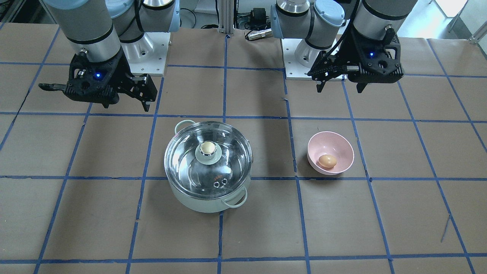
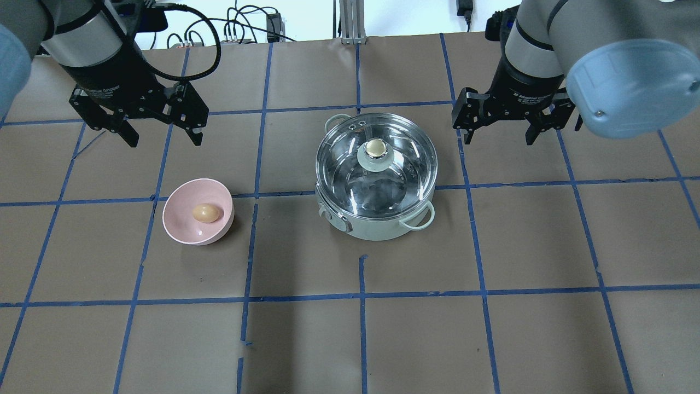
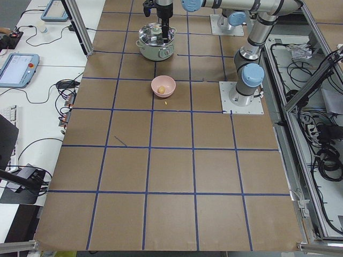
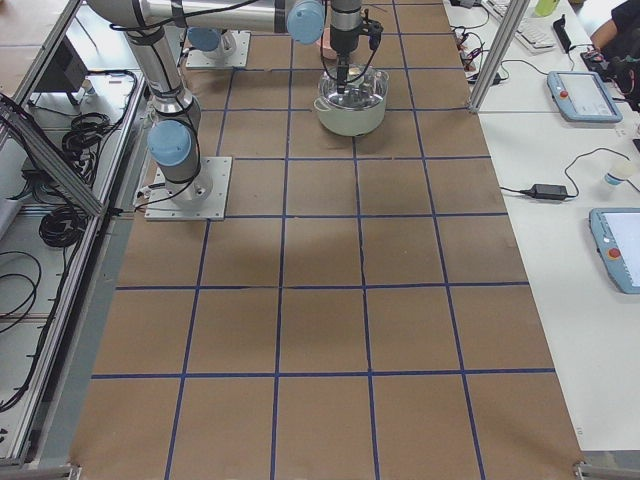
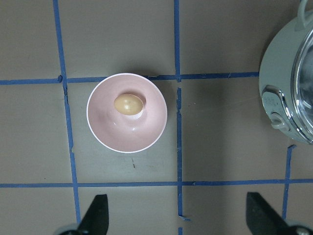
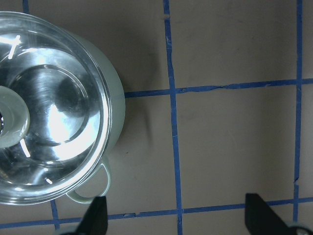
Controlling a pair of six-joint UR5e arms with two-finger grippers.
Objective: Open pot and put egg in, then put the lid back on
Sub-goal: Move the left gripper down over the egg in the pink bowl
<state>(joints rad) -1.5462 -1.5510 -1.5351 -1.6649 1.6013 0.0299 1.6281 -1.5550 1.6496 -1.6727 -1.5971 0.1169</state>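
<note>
The mint-green pot (image 2: 377, 230) stands at the table's middle with the glass lid (image 2: 350, 169) on it, beige knob up; both also show in the front view, pot (image 1: 207, 199) and lid (image 1: 186, 156). The tan egg (image 2: 206, 213) lies in a pink bowl (image 2: 183, 224) left of the pot; the left wrist view shows egg (image 5: 128, 104) and bowl (image 5: 127, 134). My left gripper (image 2: 164, 139) is open and empty, high above the table behind the bowl. My right gripper (image 2: 499, 138) is open and empty, high to the right of the pot (image 6: 115, 112).
The table is brown paper with a blue tape grid (image 2: 361, 295). The two arm bases (image 1: 146, 53) stand on white plates at the robot's side. Benches with tablets and cables (image 3: 19, 67) flank the table's long side.
</note>
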